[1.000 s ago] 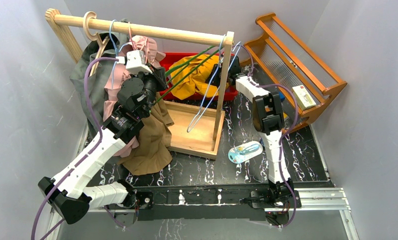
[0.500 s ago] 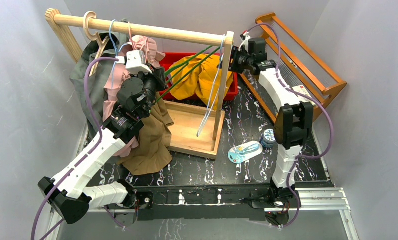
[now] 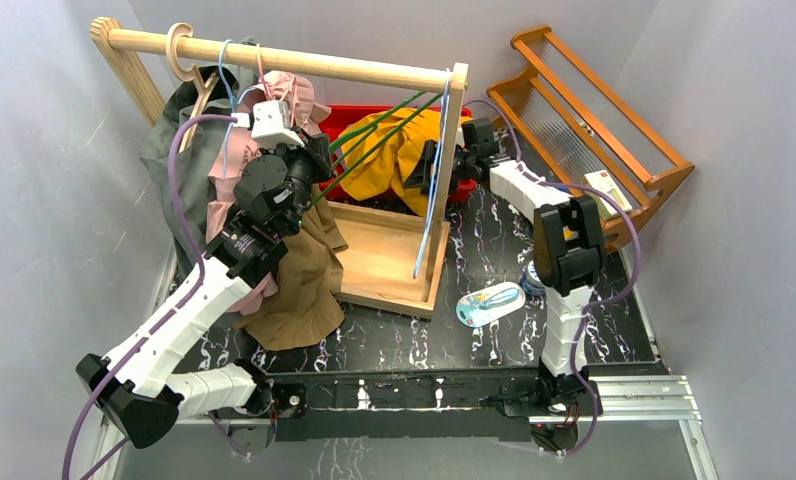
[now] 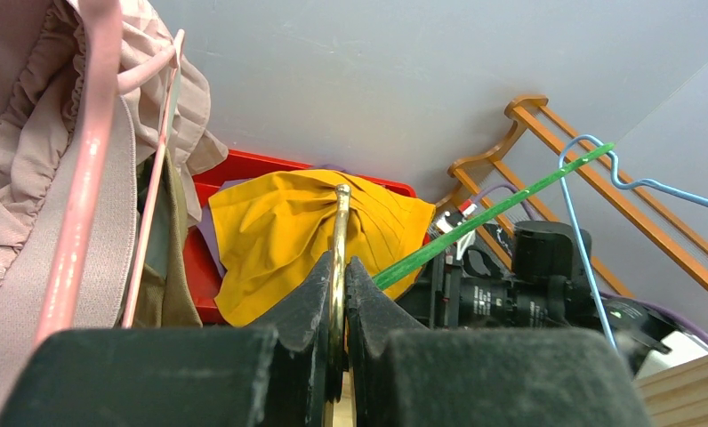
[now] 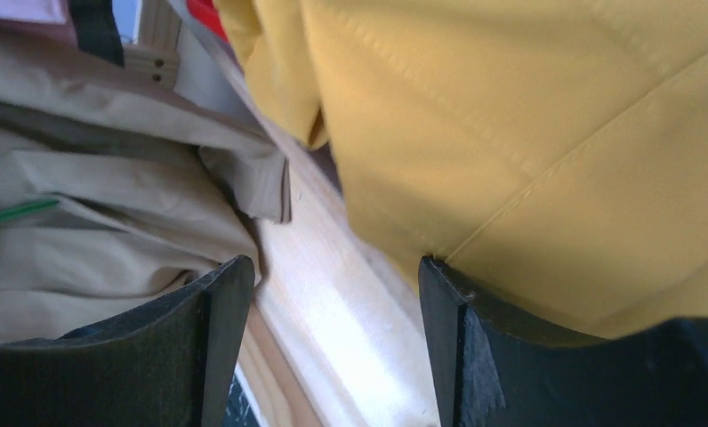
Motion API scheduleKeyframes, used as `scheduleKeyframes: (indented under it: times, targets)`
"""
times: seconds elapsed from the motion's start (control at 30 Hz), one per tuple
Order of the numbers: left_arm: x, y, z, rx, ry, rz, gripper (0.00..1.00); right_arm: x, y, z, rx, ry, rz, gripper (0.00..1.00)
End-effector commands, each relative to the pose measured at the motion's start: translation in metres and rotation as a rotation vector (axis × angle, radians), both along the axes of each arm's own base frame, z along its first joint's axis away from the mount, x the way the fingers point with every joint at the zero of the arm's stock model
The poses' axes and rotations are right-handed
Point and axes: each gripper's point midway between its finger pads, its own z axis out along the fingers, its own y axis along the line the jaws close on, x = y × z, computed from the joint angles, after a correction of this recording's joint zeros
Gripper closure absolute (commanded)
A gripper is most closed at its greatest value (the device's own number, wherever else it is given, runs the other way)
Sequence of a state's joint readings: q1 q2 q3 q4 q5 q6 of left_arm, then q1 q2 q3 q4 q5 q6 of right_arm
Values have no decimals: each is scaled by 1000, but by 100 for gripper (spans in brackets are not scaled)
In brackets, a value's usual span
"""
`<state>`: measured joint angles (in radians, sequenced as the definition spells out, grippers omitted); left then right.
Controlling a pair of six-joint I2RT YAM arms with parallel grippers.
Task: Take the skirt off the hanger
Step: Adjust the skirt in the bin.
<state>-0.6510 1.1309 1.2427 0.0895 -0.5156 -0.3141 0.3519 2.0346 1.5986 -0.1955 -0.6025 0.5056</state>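
We're under the rack's rail with the left gripper, and its wrist camera shows the jaws pinched tight on a thin brass-coloured rod that stands straight up between them. That rod is part of the green hanger. The hanger's bars slant from the middle of the rack up to the top of its right-hand post.

There's the yellow skirt, bunched up below the right end of the rail, just inside that post. The green bars cross over it. Behind the rack and behind the skirt sits the red bin.

Over to the right gripper, reaching behind the right-hand post and pointing in at the skirt. Its jaws are spread wide with nothing between them but the pale wood of the rack's base. Yellow cloth fills the view right above its fingers; we can't say whether it touches them.

A blue wire hanger dangles down along the inside of the right-hand post. At the rack's left end hang a pink garment and a tan garment.
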Motion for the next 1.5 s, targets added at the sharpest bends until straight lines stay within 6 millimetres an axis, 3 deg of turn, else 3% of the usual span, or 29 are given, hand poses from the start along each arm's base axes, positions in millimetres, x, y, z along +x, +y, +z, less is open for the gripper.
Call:
scheduleKeyframes:
  times: [0.0,0.1,0.3,0.53,0.63,0.7,0.8,1.07,1.2,1.3,1.47]
  targets:
    - [-9,11,34,-58,-80,19,100,37,0,0,-13,-92,-9,24]
    - [-10,13,36,-52,-86,24,100,50,0,-10,-36,-101,-26,23]
    - [-10,15,37,-44,-90,32,100,64,3,-13,8,-116,-54,22]
    - [-10,15,37,-42,-92,30,100,52,9,26,131,-140,-36,24]
    - [-9,13,35,-40,-93,29,100,56,6,28,106,-152,-61,25]
    - [-7,12,33,-39,-89,28,100,65,3,16,64,-139,-81,25]
    - [-7,11,33,-44,-87,24,100,81,-3,-20,-26,-91,-110,26]
    - [-10,17,34,-34,-91,41,100,100,-9,-84,-158,-47,-124,27]
    - [-11,18,34,-28,-93,46,100,77,-8,-121,-215,12,-71,28]
    - [-10,18,32,-26,-89,48,100,48,-10,-139,-275,61,-31,28]
    - [-10,18,33,-29,-93,43,100,6,-31,-145,-402,143,-1,28]
